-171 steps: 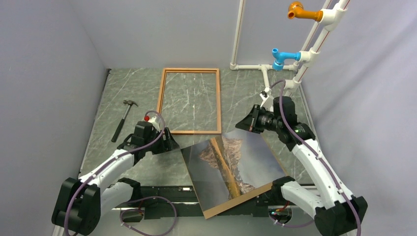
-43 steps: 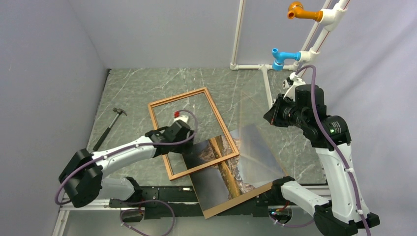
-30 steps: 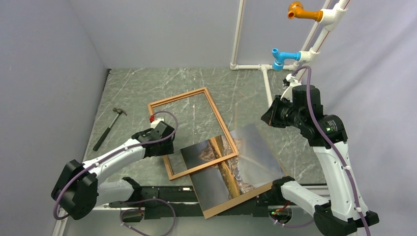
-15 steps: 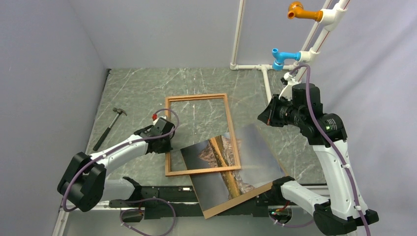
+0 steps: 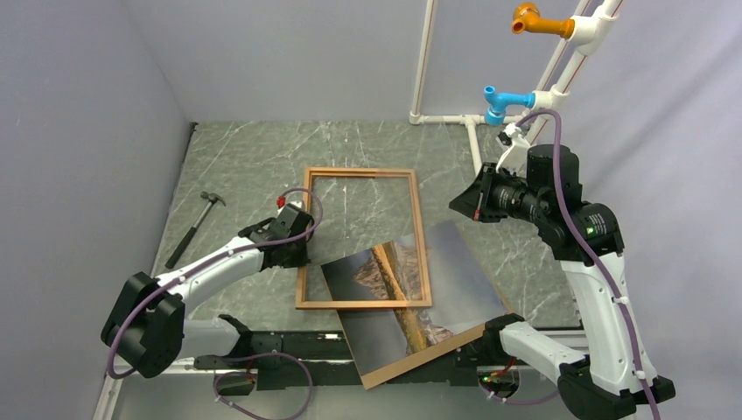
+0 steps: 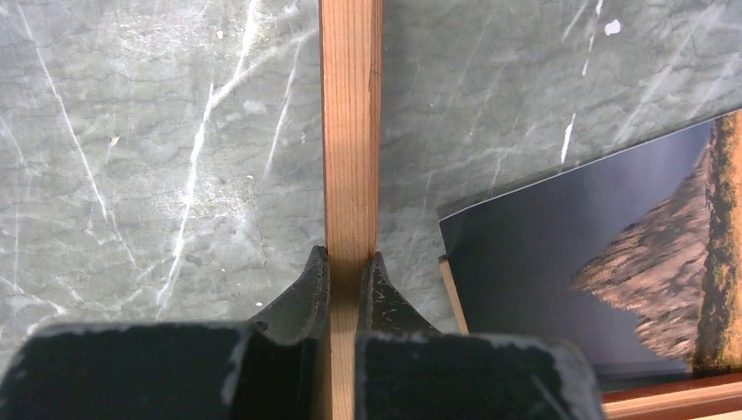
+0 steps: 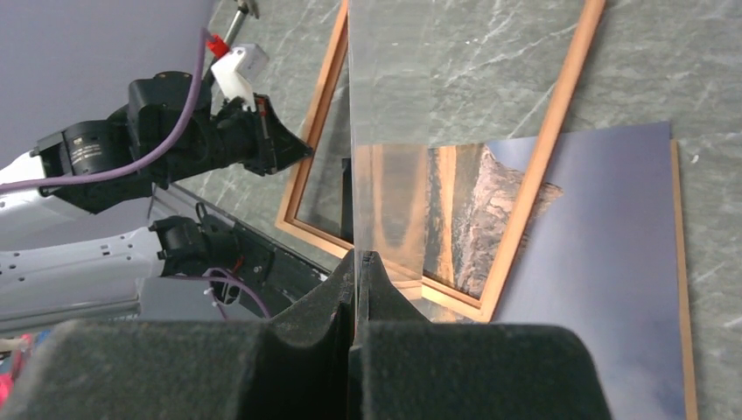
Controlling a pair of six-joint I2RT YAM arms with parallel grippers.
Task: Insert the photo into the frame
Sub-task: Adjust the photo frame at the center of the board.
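The left tool [image 6: 343, 267] is clenching the seemingly stiff, light frame [image 6: 350, 131] by 1 rail; the right tool [image 7: 357, 262] is pinching a clear sheet [image 7: 389, 210] (likely fragile). The thin photo [image 6: 560, 254] is probably needing an edge grip.

1 frame [image 5: 359, 171], 1 photo [image 5: 385, 337], 1 backing board [image 5: 411, 362], 1 hammer [image 5: 194, 227], 1 clear pane [image 7: 389, 210], 1 orange fitting [image 5: 534, 19], 1 blue fitting [image 5: 500, 101]

The right fingers [image 7: 319, 302] pinch a thin clear pane [image 7: 389, 210] seen nearly edge-on above the table [image 7: 455, 70], where the frame [image 7: 534, 166] overlaps the photo [image 7: 604, 262] and the left fingers [image 7: 282, 144] touch its left rail.
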